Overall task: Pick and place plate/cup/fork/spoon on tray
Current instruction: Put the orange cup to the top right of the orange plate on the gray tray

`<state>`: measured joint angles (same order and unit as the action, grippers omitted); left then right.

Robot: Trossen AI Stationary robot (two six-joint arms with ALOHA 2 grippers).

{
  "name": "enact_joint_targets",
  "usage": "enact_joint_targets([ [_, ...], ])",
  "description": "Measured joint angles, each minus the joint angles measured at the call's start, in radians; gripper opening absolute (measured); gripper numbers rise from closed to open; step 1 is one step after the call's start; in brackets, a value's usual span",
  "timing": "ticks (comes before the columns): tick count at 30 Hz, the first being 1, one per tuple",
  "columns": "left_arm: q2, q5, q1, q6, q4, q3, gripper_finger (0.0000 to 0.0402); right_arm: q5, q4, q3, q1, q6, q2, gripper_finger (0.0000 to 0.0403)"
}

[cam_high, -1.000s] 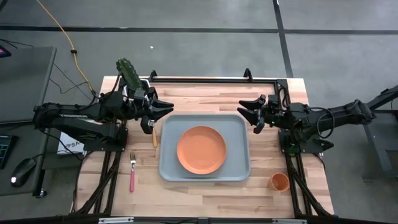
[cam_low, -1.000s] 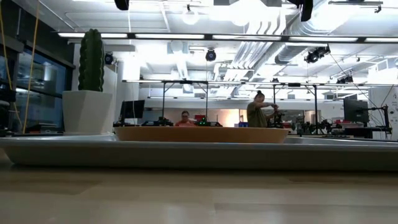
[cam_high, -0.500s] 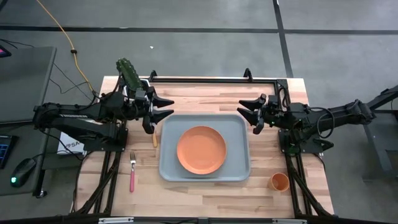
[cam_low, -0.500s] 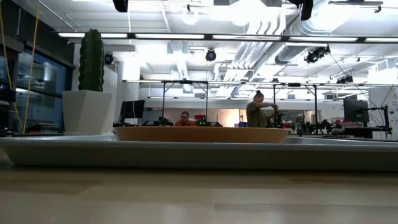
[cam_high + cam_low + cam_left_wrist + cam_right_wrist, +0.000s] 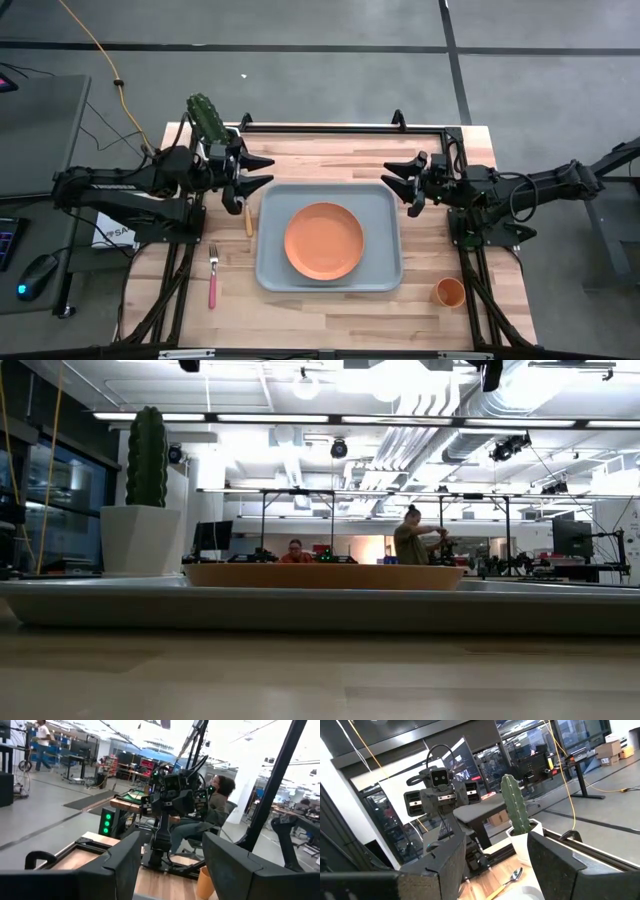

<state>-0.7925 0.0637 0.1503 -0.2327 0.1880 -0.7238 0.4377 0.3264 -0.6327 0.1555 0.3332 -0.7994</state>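
Note:
The orange plate [image 5: 323, 241] lies flat in the middle of the pale blue-grey tray [image 5: 385, 205]; the low view shows the plate [image 5: 325, 575] on the tray [image 5: 320, 608]. The spoon [image 5: 249, 222] lies on the table along the tray's left rim, and the pink-handled fork [image 5: 212, 276] lies farther left. The orange cup [image 5: 449, 292] stands on the table near the tray's near right corner. My left gripper [image 5: 265, 171] hovers open over the tray's far left corner. My right gripper [image 5: 390, 179] hovers open over its far right corner. Neither holds anything.
A cactus in a white pot [image 5: 210, 120] stands at the table's far left corner, behind my left arm. A black frame bar [image 5: 330, 128] runs along the far edge. Bare wood lies in front of the tray. People work in the room beyond [image 5: 412, 540].
My left gripper has opened partway. The plate, tray, spoon, fork and cup lie where they were. My right arm has kept still.

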Motion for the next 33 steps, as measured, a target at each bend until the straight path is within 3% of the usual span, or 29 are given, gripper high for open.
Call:
enact_joint_targets([
  [7,0.048,-0.008,-0.002,-0.045,-0.165,0.0,0.02,0.0,0.0,0.0,0.0,-0.001,0.0,0.0204],
  [12,0.067,-0.008,-0.002,-0.044,-0.184,0.0,0.02,0.0,0.0,0.0,0.0,0.013,0.0,0.0204],
  [15,0.072,-0.008,-0.002,-0.044,-0.184,0.0,0.02,-0.006,-0.018,-0.01,0.0,0.152,0.0,0.0204],
  [17,0.071,-0.008,-0.002,-0.044,-0.184,0.0,0.02,-0.072,-0.084,-0.059,0.002,0.204,-0.001,0.0204],
  [20,0.071,-0.008,-0.002,-0.044,-0.184,0.0,0.02,-0.214,-0.375,-0.208,0.03,0.278,-0.008,0.0204],
  [25,0.07,-0.008,-0.002,-0.044,-0.184,0.0,0.02,-0.397,-1.118,-0.529,0.118,0.501,-0.123,0.0204],
  [27,0.07,-0.008,-0.002,-0.044,-0.184,0.0,0.02,-0.489,-1.327,-0.604,0.18,0.602,-0.185,0.0204],
  [30,0.07,-0.008,-0.002,-0.044,-0.184,0.0,0.02,-0.597,-1.486,-0.647,0.283,0.702,-0.259,0.0204],
  [33,0.07,-0.008,-0.002,-0.044,-0.183,0.0,0.02,-0.655,-1.525,-0.625,0.398,0.785,-0.314,0.0204],
])
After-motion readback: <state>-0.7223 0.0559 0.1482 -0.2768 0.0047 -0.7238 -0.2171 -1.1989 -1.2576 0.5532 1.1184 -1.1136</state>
